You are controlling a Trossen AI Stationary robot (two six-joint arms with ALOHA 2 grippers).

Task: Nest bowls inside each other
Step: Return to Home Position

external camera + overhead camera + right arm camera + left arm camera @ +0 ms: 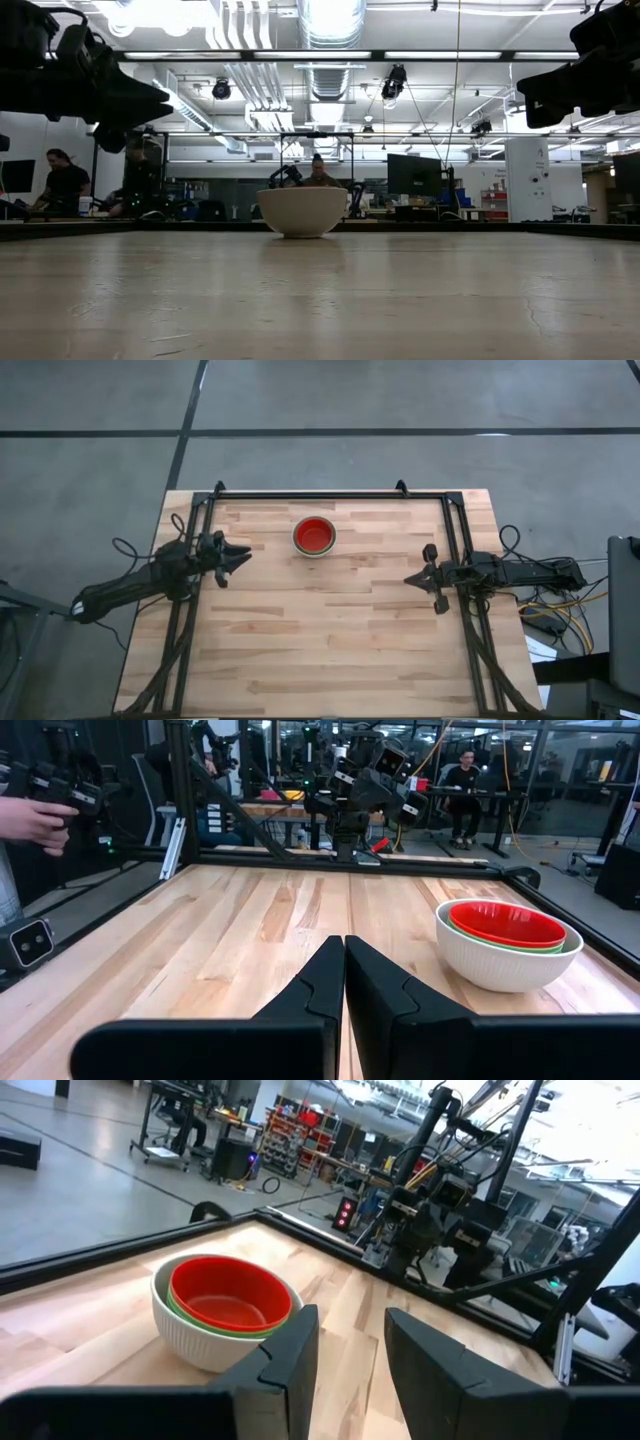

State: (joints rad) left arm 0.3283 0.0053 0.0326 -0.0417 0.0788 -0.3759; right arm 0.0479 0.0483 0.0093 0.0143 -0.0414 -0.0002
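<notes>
- My left end effector (350, 1322) hangs above the left side of the surface (330, 650). Its fingers are parted with a plain gap between them, and they carry nothing.
- The bowls (314, 536) are ahead of it and a little toward the far edge. They sit as one nested stack, well apart from both my end effectors and roughly between them.
- The white bowl (200, 1342) is the outer one and rests on the wood. A green rim (225, 1328) shows just inside it, and the red bowl (228, 1292) is innermost. I cannot count how many green ones lie under the red.
- I judge the stack light and stiff: thin plastic with smooth inner faces that could slide under a finger. The white wall is ribbed outside, which should give better purchase.
- If I had to move it, I would take the white rim with one finger inside and one outside. Pinching the red rim alone would likely lift only the red bowl out.
- My right end effector (344, 946) hangs over the right side of the surface, with the stack ahead of it and toward the far edge. Its fingers are pressed together and it is empty.
- I see no loose bowl elsewhere, so the nesting looks finished.
- I can read no brand, label or writing on the bowls.
</notes>
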